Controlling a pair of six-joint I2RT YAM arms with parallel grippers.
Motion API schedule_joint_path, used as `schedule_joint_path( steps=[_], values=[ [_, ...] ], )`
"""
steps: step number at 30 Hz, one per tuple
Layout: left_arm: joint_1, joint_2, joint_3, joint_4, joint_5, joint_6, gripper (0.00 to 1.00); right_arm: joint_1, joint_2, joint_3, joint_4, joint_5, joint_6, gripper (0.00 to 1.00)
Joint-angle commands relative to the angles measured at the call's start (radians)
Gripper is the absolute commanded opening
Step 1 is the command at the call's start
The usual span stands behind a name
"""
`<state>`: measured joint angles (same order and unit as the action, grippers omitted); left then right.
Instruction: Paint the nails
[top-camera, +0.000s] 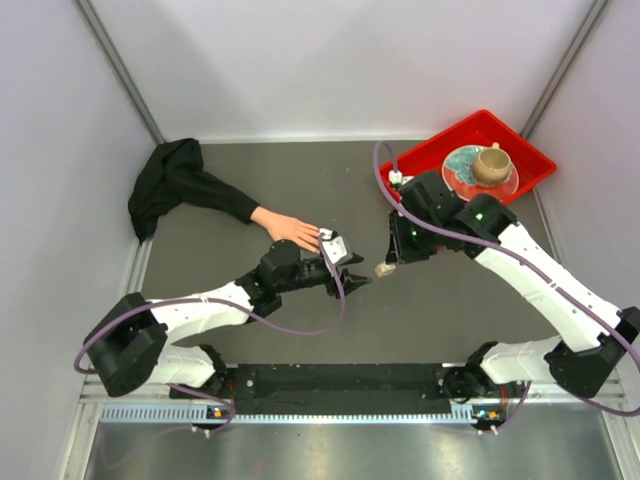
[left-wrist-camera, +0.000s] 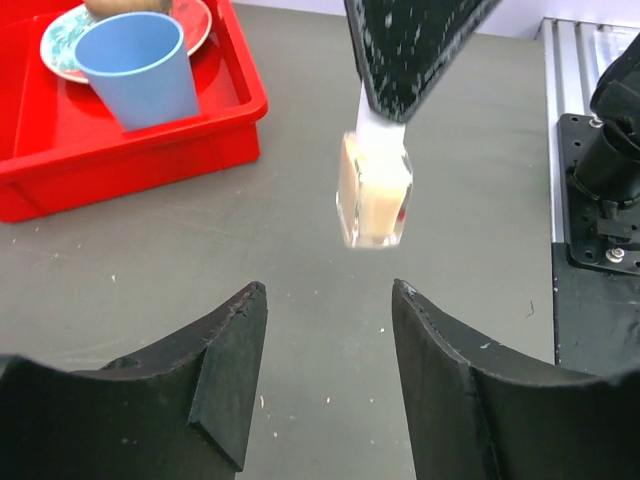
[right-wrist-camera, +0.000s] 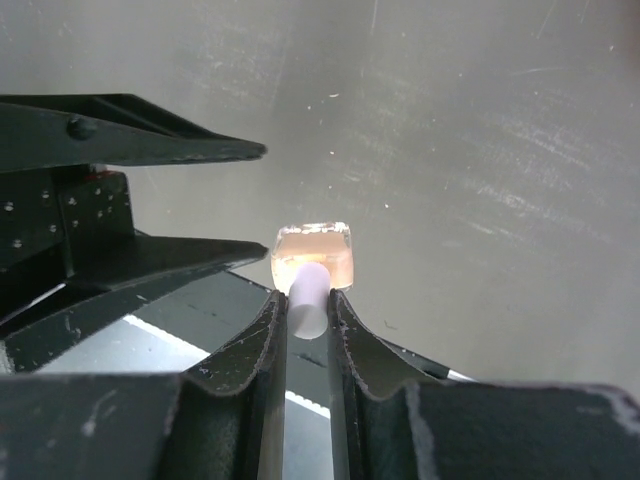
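Pink mannequin hand (top-camera: 285, 226) lies diagonally, nails (top-camera: 312, 238) pointing right; left fingers (left-wrist-camera: 230, 370) spread; right fingers (right-wrist-camera: 262, 350) pinch bottle (right-wrist-camera: 312, 255) cap

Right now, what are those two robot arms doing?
The right fingers pinch a small tan bottle by its white cap, holding it high over the table. The left fingers are open and point at the bottle without touching it. A mannequin hand lies on the table close to the left fingers. No nail is being painted yet.
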<state>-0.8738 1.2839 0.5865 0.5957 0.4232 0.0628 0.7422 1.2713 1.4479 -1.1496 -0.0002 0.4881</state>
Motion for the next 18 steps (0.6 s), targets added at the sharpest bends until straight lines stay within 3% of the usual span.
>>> schedule_joint_path(
  steps=[1, 8, 18],
  values=[
    [-0.002, 0.032, 0.047, 0.116, 0.06, -0.001, 0.57, 0.046, 0.034, 0.075, -0.01, 0.054, 0.033, 0.0],
    [-0.005, 0.066, 0.073, 0.121, 0.075, -0.014, 0.57, 0.074, 0.059, 0.101, -0.007, 0.083, 0.063, 0.0],
    [-0.017, 0.104, 0.093, 0.119, 0.048, -0.008, 0.48, 0.082, 0.079, 0.118, -0.006, 0.091, 0.093, 0.0]
  ],
)
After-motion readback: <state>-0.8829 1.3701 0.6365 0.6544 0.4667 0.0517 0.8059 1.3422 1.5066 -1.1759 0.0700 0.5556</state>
